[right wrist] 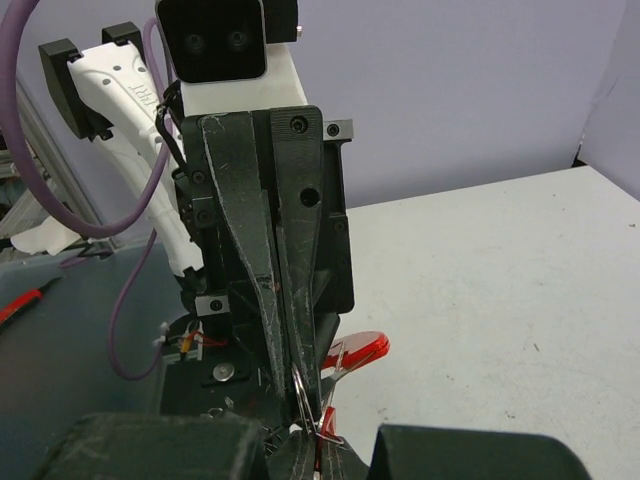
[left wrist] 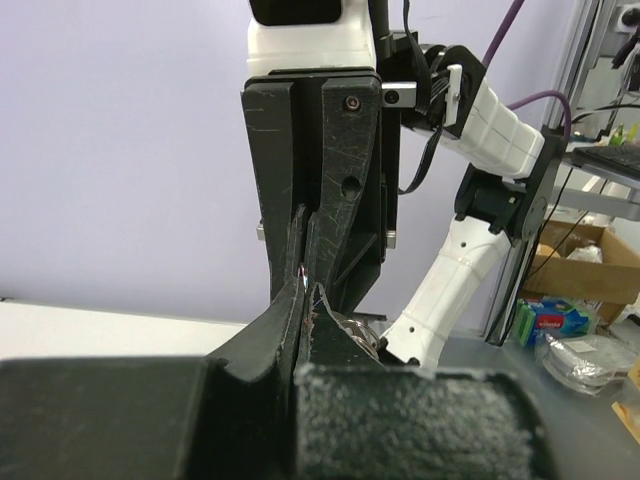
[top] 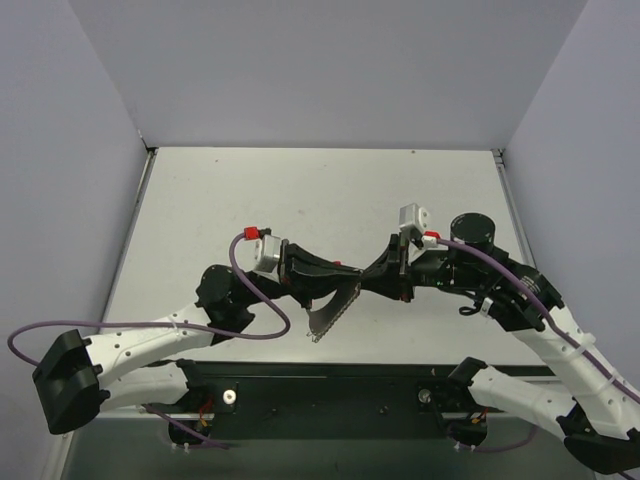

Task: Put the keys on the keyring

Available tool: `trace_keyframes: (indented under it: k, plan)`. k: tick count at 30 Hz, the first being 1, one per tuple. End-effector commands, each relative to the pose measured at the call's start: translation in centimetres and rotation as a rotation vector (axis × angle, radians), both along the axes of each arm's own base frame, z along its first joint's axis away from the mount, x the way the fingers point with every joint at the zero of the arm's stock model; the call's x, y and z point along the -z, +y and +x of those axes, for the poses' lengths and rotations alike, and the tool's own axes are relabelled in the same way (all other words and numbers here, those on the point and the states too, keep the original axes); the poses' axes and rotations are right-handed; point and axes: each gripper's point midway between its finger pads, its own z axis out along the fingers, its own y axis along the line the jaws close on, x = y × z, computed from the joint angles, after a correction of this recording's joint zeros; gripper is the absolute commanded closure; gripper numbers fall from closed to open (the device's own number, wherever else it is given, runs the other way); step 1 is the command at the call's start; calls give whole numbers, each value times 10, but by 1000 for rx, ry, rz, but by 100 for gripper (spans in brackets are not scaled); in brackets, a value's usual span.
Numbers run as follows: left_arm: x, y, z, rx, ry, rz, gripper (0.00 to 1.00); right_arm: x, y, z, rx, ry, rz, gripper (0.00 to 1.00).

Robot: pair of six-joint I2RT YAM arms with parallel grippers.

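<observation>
My two grippers meet tip to tip over the table's middle. The left gripper (top: 352, 281) is shut, and so is the right gripper (top: 372, 279). The keyring's red loop (right wrist: 358, 351) sticks out beside the left gripper's fingers (right wrist: 262, 250). A red bit of it sits in my right gripper's tips (right wrist: 320, 445). A thin silver wire ring (right wrist: 303, 390) runs between both pairs of tips. A slim silver piece (right wrist: 343, 368), perhaps a key, lies against the loop. A flat grey piece with a coiled edge hangs below the left fingers. Silver rings (left wrist: 357, 331) show beside the left gripper (left wrist: 303, 300).
The white table (top: 320, 200) stretches behind the arms, walled at back and sides. Purple cables (top: 262, 300) loop off both wrists. A black rail (top: 330, 385) runs along the near edge. A shelf with boxes (left wrist: 585, 250) stands off the table.
</observation>
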Motion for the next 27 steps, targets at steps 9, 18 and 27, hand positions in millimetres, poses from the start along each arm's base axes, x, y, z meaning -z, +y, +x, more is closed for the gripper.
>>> trace_keyframes:
  k: [9, 18, 27]
  plan:
    - [-45, 7, -10, 67, -37, -204, 100, -5, 3, -9, -70, -46, 31, 100]
    - [-39, 16, 2, -40, -44, -148, 100, -16, -18, 1, 78, -124, 50, 50]
    - [-36, 32, 9, -130, -57, -103, 100, -31, -43, 7, 217, -214, 98, 0]
